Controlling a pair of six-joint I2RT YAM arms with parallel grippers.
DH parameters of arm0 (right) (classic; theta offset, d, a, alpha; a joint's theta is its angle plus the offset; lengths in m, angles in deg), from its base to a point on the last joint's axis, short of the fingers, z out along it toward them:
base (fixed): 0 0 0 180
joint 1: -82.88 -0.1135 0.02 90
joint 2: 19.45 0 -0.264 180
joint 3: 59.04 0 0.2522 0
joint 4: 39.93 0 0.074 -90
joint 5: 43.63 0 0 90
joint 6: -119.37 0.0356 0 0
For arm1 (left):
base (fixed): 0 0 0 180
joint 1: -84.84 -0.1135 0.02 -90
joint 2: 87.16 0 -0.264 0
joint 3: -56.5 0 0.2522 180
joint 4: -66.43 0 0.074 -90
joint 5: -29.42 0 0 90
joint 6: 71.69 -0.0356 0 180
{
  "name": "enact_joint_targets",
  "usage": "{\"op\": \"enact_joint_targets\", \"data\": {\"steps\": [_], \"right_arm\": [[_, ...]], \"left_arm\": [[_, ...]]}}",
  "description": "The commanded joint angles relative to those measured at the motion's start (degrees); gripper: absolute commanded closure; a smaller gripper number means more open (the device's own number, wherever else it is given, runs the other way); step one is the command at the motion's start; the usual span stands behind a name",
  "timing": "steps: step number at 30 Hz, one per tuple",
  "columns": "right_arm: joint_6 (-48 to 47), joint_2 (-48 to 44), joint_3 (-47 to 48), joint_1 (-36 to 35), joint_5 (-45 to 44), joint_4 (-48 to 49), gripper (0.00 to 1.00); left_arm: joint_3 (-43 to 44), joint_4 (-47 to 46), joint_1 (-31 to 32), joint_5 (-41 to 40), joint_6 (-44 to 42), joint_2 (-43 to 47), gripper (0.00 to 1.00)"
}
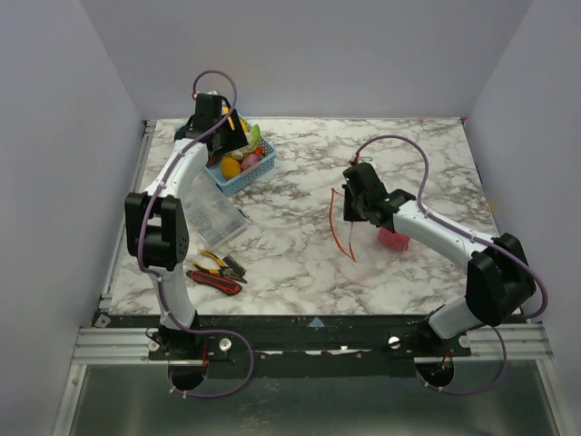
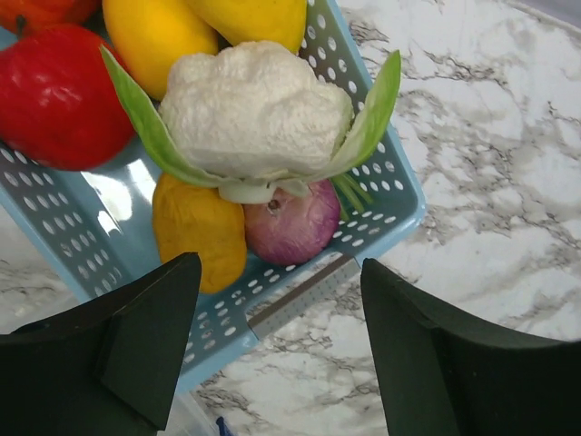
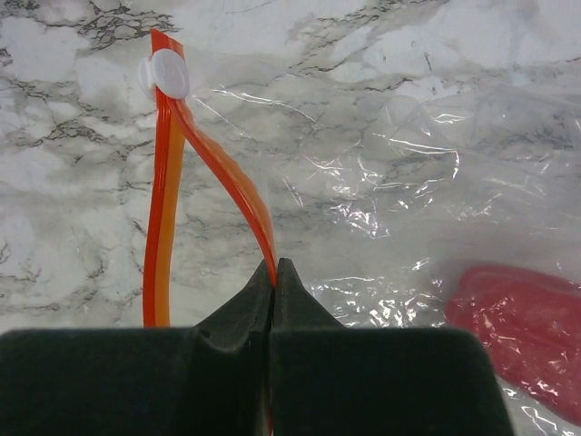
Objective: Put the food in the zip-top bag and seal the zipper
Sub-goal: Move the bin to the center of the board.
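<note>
The blue basket (image 1: 268, 163) holds most of the food: a white cauliflower (image 2: 254, 109) on top and a purple onion (image 2: 295, 222) tucked below it. The zip-top bag (image 3: 390, 182) is held up by its mouth well to the right of the basket, and a red piece (image 3: 517, 327) seems to be inside it already. The left claw (image 2: 281, 345) hangs just above the basket's edge, fingers apart. The right claw (image 3: 273, 272), far right of the basket, is pinched together on the zipper (image 3: 227, 173), lifting one lip of the mouth.

The step looks like picking the next piece. I'd go straight down on the cauliflower, since it is uppermost. Close across its body, not the thin green leaves, which would likely slip, and stay clear of the basket wall. The right side should hold the mouth high and wide.

Beyond the basket, plain pale walls close the room in on three sides. Under it, the tabletop (image 1: 300, 245) is white marble veined with grey, smooth and probably slippery.
</note>
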Motion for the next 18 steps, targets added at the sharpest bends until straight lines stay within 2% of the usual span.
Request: {"op": "enact_joint_targets", "data": {"steps": [1,7,12,13,14,15,18], "right_arm": [[-1.53,-2.04,1.10,0.06,0.45,1.27,1.00],[-2.14,-2.68,1.28,0.05,0.52,1.73,1.00],[-2.21,-2.69,1.13,0.06,0.96,2.23,1.00],[-2.07,-2.67,1.10,0.05,1.03,2.24,1.00],[-2.14,-2.67,1.04,0.05,0.97,2.24,1.00],[-2.10,-2.72,0.86,0.06,0.97,2.37,1.00],[-2.11,-2.94,0.50,0.05,0.71,2.50,1.00]], "left_arm": [[7.84,8.59,0.19,-8.79,-6.06,-5.29,0.29],[9.84,10.57,0.19,-11.27,-6.95,-9.87,0.29],[11.31,11.86,0.19,-10.17,-5.76,-13.58,0.31],[12.67,12.83,0.19,-9.39,-5.35,-14.75,0.31],[14.41,14.01,0.21,-9.00,-5.17,-16.23,0.39],[17.19,16.39,0.25,-9.67,-4.86,-17.57,0.42],[21.27,19.29,0.12,-11.20,-2.87,-19.85,0.39]]}}
